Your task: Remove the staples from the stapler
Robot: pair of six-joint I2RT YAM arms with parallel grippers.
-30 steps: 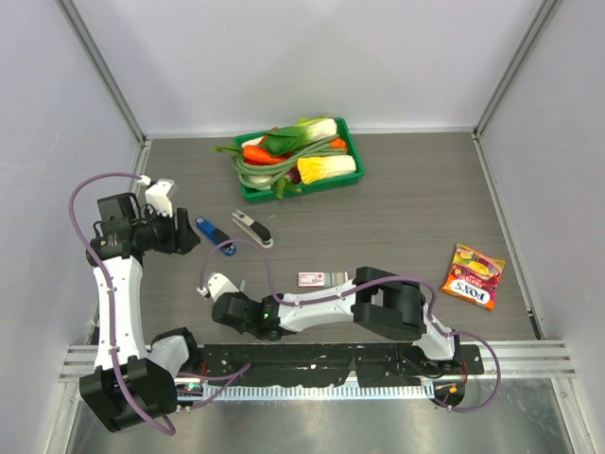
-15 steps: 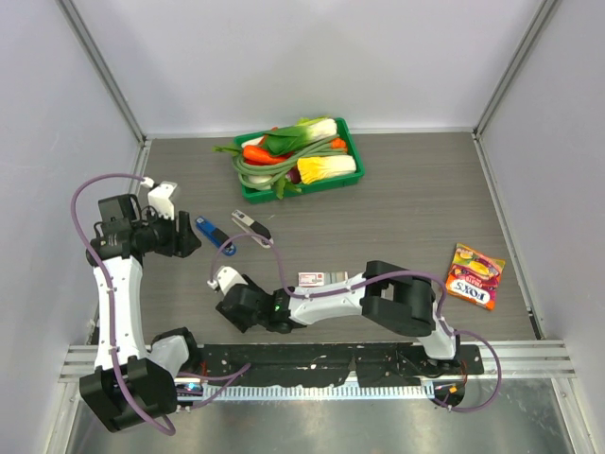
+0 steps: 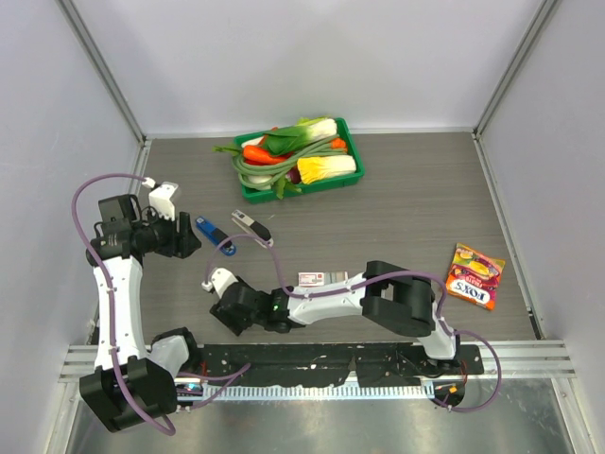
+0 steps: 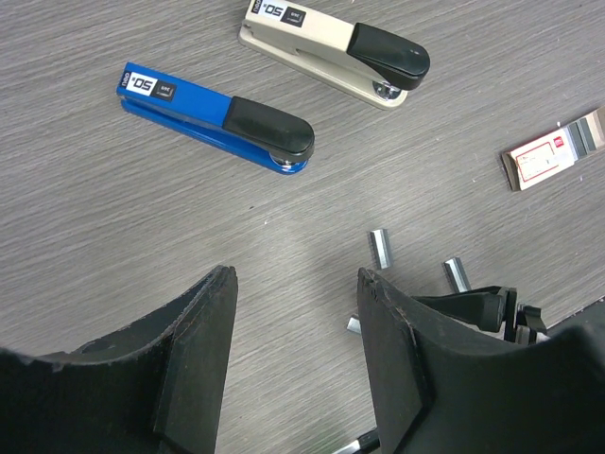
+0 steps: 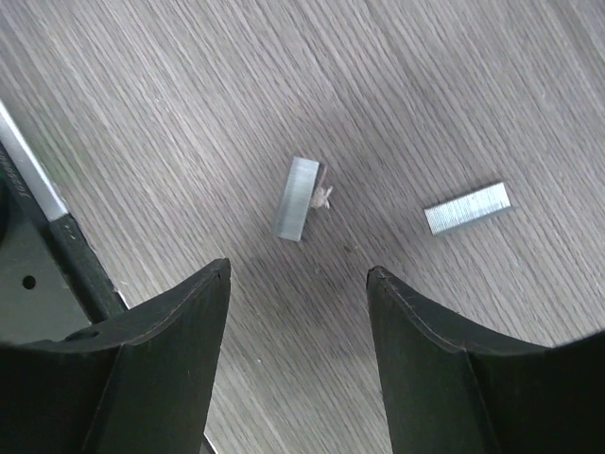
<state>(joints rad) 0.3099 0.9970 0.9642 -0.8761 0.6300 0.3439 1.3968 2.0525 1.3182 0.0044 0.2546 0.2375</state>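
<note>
The stapler (image 4: 336,52), silver-white with a black rear cap, lies closed on the table at the top of the left wrist view; it also shows in the top view (image 3: 253,227). Three short staples lie loose on the wood in the left wrist view, one (image 4: 380,248) ahead of the right fingertip. In the right wrist view two staples (image 5: 296,199) lie just beyond the fingertips. My left gripper (image 4: 295,274) is open and empty, short of the blue stapler (image 4: 217,118). My right gripper (image 5: 298,270) is open and empty, low over the table near the loose staples.
A pink-and-white box (image 3: 312,278) lies beside the right forearm. A green tray (image 3: 321,186) of toy vegetables stands at the back. A snack packet (image 3: 473,276) lies at the right. The metal rail runs along the near edge.
My right gripper has stayed nearly in place over the table near the staples. My left arm has hardly moved.
</note>
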